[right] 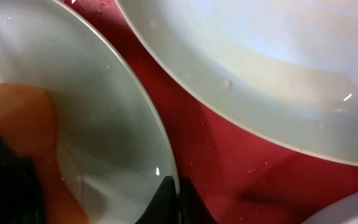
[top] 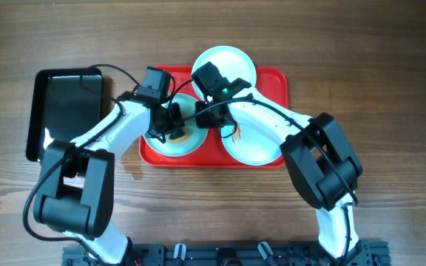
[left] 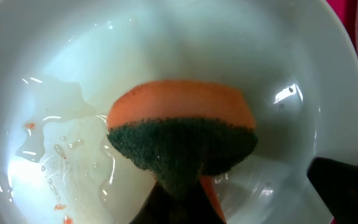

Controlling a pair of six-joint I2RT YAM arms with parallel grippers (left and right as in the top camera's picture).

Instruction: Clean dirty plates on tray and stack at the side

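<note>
Three plates sit on red tray, on wooden table; glossy black tray alongside. Left gripper pinches sponge; right gripper clamps left plate rim.

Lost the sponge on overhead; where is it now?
Left wrist view: the sponge is held in the left fingers, down in the left plate on the red tray.

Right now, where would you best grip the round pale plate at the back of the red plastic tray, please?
Probably its far rim, pinched from the far side: the pale plate lies flat, and that rim juts past the red tray, with nothing over it.
</note>
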